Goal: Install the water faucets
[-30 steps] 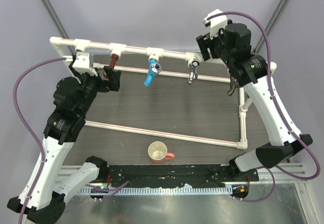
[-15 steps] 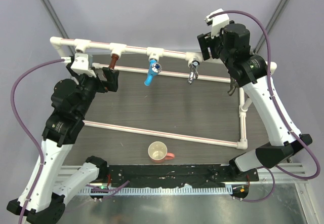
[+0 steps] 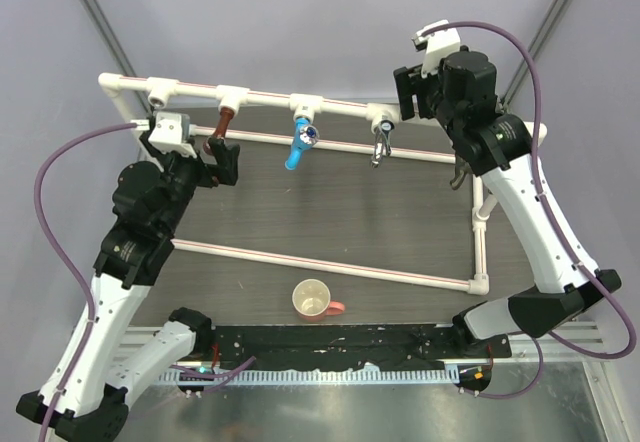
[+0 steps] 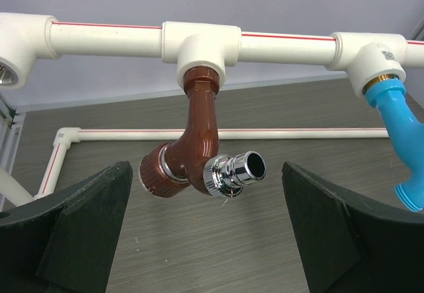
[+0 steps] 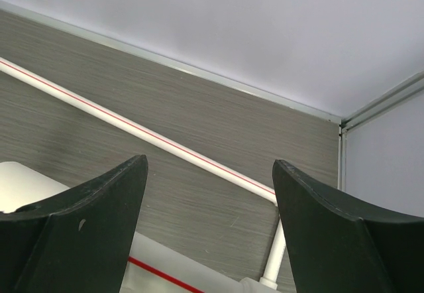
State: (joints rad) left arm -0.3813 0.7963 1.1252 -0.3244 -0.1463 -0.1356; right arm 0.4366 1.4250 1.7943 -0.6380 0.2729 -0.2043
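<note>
Three faucets hang from the white back pipe [image 3: 265, 97]: a reddish-brown faucet [image 3: 224, 120], a blue faucet [image 3: 299, 143] and a chrome faucet [image 3: 380, 144]. In the left wrist view the reddish-brown faucet [image 4: 197, 134] sits in its white tee [image 4: 201, 44], chrome nozzle [image 4: 236, 172] pointing right, with the blue faucet [image 4: 401, 137] at the right edge. My left gripper [image 3: 219, 158] is open and empty just short of the brown faucet, which shows between the fingers [image 4: 79, 227]. My right gripper [image 5: 209, 164] is open and empty, high by the back right corner [image 3: 405, 90].
The white pipe frame [image 3: 330, 265] lies on the dark wood-grain table. A cream cup with a pink handle [image 3: 314, 300] stands near the front rail. A dark object [image 3: 461, 174] hangs by the right side pipe, partly behind my right arm. An empty tee [image 3: 160, 89] is at far left.
My left arm has barely moved, gripper still open. My right arm has barely moved. The faucets have not moved.
</note>
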